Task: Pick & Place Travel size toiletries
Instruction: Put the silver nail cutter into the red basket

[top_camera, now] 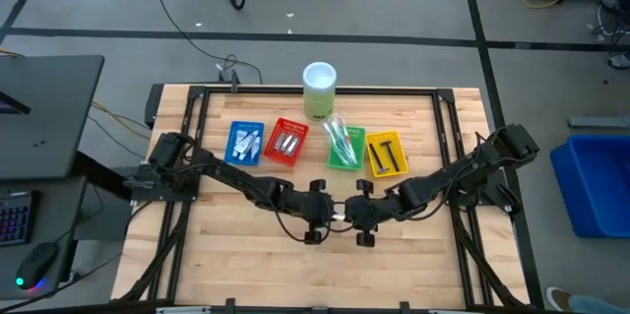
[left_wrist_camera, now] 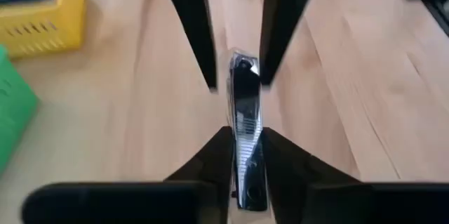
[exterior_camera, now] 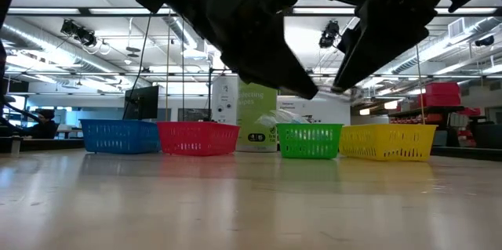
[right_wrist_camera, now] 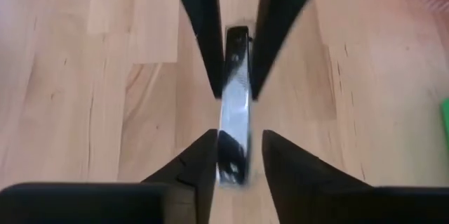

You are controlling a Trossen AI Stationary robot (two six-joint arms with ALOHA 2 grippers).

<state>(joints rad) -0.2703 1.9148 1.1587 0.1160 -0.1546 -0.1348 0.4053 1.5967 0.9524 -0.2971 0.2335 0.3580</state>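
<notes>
Both arms meet mid-table, a bit toward 6 o'clock from the trays. The left gripper [left_wrist_camera: 238,157] is pinching a shiny metal nail clipper [left_wrist_camera: 244,136], and the right gripper [right_wrist_camera: 237,155] has its fingers around the other end, though I can't tell if it's clamped. Farther back at 12 o'clock sit the blue tray [top_camera: 245,144], red tray [top_camera: 287,142], green tray [top_camera: 345,147] and yellow tray [top_camera: 386,153], all holding toiletries.

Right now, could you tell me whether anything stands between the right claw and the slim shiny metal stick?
Nothing visible does. The left claw is shut on one end of the slim shiny metal stick above the wooden table, and the right claw stands open with its fingers flanking the other end.
</notes>
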